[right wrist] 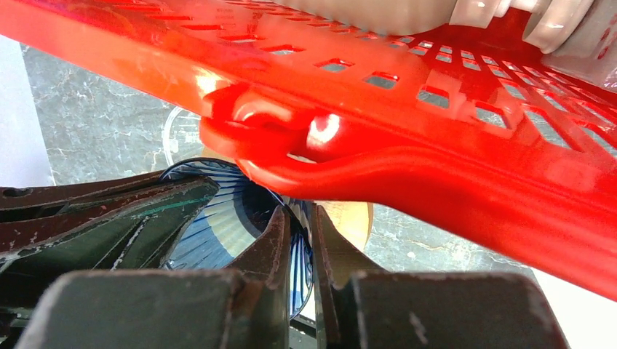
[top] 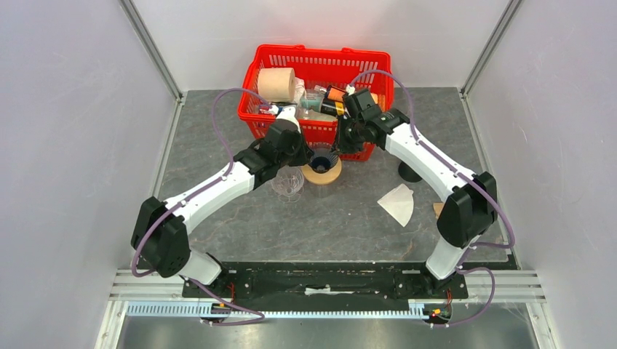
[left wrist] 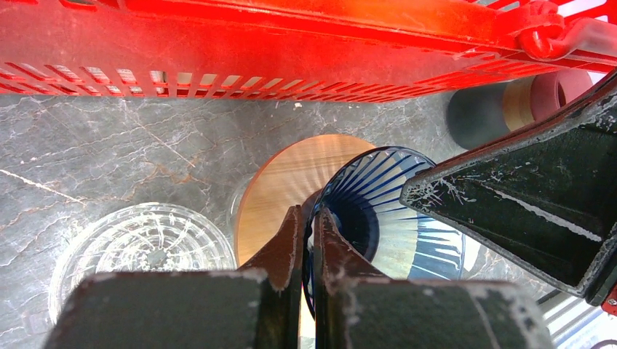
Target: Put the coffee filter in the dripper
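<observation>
Top view: I count one red basket (top: 314, 131) at upper centre. It holds a tan roll (top: 276, 83) at its left end and a jumble of bottles I can't count. Just below the basket, both arms meet over a single blue dripper (top: 322, 160), which sits on one wooden disc (top: 324, 174). The left gripper (top: 310, 155) and right gripper (top: 337, 151) both hold the dripper's rim. One clear glass vessel (top: 287, 182) stands just left of the disc. The one coffee filter (top: 398, 203) lies flat on the table, right of centre, well apart from the dripper.

Left wrist: my left pincer (left wrist: 308, 215) is nearly closed, nipping the dripper's (left wrist: 385, 196) near rim. The dripper looks empty. The glass vessel (left wrist: 138, 247), lower left, is empty too.

Right wrist: my right pincer (right wrist: 299, 212) is narrow, clamped on the dripper's (right wrist: 218, 218) ribbed rim, under the basket's handle (right wrist: 407, 174).
</observation>
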Controlling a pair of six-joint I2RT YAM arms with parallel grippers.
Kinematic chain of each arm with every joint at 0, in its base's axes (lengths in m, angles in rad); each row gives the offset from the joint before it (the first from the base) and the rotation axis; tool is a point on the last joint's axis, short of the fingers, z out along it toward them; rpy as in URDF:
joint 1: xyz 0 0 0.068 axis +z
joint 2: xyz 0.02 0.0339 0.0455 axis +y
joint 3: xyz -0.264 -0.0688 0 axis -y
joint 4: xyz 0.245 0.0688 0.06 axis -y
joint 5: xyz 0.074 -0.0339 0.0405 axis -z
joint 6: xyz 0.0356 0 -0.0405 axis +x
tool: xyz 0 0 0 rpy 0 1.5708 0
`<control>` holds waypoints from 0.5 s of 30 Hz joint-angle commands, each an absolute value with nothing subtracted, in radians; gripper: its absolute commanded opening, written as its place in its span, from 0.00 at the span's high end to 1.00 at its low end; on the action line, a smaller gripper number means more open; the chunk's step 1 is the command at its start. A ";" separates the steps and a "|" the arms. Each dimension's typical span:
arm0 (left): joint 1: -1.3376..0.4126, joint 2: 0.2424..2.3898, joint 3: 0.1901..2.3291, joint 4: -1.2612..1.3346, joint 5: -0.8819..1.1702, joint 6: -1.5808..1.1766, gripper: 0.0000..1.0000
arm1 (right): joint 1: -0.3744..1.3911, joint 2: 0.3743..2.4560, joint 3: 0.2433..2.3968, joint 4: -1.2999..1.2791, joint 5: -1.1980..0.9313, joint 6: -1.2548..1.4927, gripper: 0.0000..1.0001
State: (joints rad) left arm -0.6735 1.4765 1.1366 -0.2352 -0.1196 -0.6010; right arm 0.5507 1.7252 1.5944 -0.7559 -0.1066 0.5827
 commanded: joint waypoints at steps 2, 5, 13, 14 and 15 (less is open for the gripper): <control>-0.689 1.518 1.165 -0.406 -0.099 -0.559 0.93 | 0.555 1.786 1.652 -0.905 -0.014 0.593 0.97; -0.689 1.512 1.192 -0.407 -0.101 -0.550 0.87 | 0.556 1.784 1.695 -0.908 -0.017 0.589 0.92; -0.689 1.501 1.290 -0.426 -0.131 -0.531 0.74 | 0.561 1.784 1.807 -0.919 -0.021 0.582 0.81; -0.689 1.500 1.304 -0.430 -0.137 -0.528 0.71 | 0.561 1.785 1.825 -0.922 -0.024 0.582 0.79; -0.689 1.501 1.319 -0.436 -0.147 -0.525 0.69 | 0.561 1.788 1.836 -0.926 -0.027 0.581 0.78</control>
State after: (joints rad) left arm -0.6804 1.5013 1.2346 -0.3847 -0.1184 -0.5739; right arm 0.5686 1.7809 1.7462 -0.9257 -0.0776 0.5751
